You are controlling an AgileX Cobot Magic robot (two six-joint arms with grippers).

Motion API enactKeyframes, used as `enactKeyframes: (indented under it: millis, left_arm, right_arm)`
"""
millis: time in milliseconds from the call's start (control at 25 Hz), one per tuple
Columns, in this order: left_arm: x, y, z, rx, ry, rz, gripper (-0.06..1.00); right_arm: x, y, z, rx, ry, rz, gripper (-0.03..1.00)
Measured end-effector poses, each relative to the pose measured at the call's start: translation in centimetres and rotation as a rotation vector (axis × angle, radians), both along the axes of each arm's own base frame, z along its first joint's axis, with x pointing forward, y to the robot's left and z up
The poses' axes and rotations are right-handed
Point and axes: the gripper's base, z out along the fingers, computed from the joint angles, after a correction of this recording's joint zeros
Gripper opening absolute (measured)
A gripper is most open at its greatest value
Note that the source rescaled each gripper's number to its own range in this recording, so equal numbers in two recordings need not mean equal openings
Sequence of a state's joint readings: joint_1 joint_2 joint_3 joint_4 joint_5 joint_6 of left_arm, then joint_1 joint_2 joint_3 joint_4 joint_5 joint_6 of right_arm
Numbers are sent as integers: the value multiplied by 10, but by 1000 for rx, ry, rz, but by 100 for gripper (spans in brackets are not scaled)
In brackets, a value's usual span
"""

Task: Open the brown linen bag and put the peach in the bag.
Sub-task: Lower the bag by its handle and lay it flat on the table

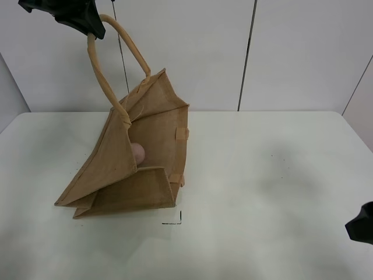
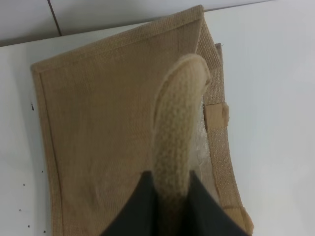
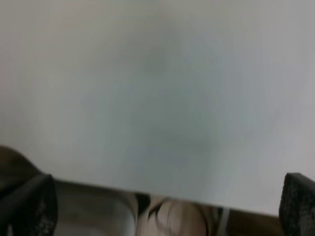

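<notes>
Left gripper (image 1: 92,28) high above the tan-brown coarse-woven linen bag (image 1: 108,169), fingers (image 2: 209,209) pinched tight on one thick pale-tan looped handle (image 1: 102,81). Bag tilted, mouth gaping; base on the white bench (image 1: 268,192). Small round dusty-pink peach (image 1: 138,153) sits inside the bag, low against its back panel. Right gripper (image 3: 170,178) well apart from the bag, off its open side, fingers (image 3: 34,204) spread wide, nothing between them.

Judgement: putting-in looks done; the bag now needs settling. Lower the handle slowly, straight down over the bag, no sideways tug. A jerk could roll the peach out. Release only once the handle goes slack.
</notes>
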State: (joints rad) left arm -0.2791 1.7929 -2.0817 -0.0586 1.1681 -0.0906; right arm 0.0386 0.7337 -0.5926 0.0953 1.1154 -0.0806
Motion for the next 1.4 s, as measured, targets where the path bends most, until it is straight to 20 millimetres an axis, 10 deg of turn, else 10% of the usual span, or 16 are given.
enactKeyframes:
  millis: [760,1400]
  left_arm:
    - [9,-3,-33,9,53,6,0]
    - [68,-31,-209,-31,360,-15,0]
  right_arm:
    - [-107,-6,14,17,-725,-24,100]
    - [-107,-6,14,18,-725,-24,100]
